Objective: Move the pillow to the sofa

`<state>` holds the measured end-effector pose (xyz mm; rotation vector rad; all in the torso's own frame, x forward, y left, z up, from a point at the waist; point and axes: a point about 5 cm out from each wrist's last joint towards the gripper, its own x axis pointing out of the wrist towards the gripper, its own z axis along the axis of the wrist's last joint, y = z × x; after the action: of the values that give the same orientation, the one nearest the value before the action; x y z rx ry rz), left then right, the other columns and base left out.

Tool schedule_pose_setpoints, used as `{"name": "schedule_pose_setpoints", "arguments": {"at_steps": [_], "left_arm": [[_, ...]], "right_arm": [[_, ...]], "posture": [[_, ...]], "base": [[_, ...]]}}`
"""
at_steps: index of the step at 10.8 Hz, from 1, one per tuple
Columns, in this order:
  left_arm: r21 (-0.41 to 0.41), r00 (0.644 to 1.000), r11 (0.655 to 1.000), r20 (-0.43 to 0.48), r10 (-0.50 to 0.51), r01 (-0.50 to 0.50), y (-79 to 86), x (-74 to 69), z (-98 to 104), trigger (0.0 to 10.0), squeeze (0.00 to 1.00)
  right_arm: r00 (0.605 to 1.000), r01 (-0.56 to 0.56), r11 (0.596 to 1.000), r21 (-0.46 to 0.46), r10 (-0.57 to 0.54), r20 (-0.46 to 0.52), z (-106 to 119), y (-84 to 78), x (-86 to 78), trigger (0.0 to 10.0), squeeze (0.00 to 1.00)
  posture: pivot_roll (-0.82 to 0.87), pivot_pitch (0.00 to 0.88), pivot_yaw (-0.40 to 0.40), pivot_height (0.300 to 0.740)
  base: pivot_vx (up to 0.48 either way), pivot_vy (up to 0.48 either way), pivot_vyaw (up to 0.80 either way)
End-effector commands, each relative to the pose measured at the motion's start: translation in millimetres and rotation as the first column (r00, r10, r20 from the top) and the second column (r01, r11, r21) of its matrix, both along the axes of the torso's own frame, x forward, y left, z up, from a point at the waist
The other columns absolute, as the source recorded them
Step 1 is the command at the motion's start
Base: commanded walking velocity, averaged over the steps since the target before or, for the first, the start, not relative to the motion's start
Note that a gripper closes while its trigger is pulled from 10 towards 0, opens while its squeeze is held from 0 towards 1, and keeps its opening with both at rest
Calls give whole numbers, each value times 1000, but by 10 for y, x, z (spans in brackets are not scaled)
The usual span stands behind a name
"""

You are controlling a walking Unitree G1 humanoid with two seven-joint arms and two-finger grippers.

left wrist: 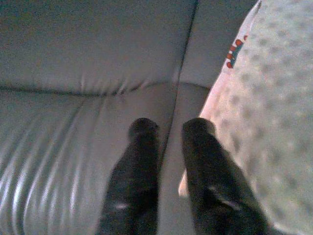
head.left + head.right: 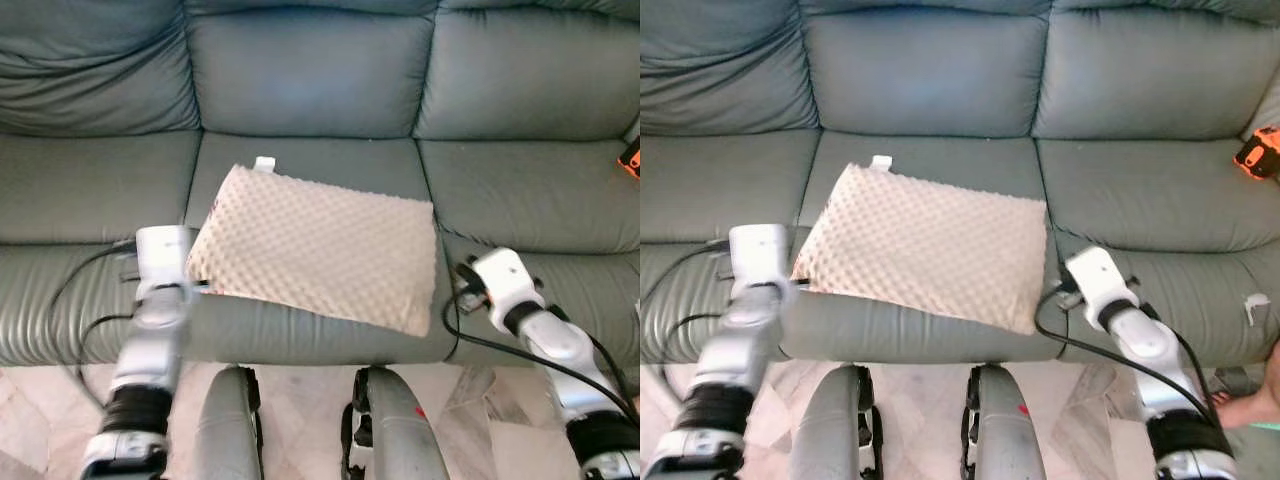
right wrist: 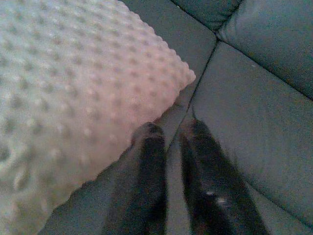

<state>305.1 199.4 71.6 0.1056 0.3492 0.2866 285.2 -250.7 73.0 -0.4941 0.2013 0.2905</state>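
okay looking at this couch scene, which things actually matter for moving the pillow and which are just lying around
Part of the job:
- pillow, beige and bumpy, lying on the middle seat
- sofa, grey
- left end effector, at the pillow's left edge, holding nothing
- right end effector, at its right edge, holding nothing

Just lying about:
- orange object on the sofa's far right seat

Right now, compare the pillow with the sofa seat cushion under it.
The pillow is beige and covered in raised dots; the middle seat cushion is smooth grey-green leather. The pillow lies skewed, with one corner near the front edge; the cushion sits square in the sofa. The pillow is smaller. Both are roughly rectangular.
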Motion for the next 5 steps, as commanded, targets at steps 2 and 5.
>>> {"name": "schedule_pose_setpoints", "arguments": {"at_steps": [2, 5], "left_arm": [[-3, 999, 1000, -31, -6, 6, -47, -103, -81, 10000, 1000], [33, 996, 999, 80, -33, 30, -31, -182, 153, 10000, 1000]], "right_arm": [[1000, 26, 1000, -12, -26, -10, -26, -35, -21, 10000, 1000], [998, -7, 999, 48, 4, 65, 145, 229, 79, 10000, 1000]], "posture": [[-41, 228, -32, 647], [-39, 224, -37, 647]], "base": [[0, 0, 0], [0, 0, 0]]}}
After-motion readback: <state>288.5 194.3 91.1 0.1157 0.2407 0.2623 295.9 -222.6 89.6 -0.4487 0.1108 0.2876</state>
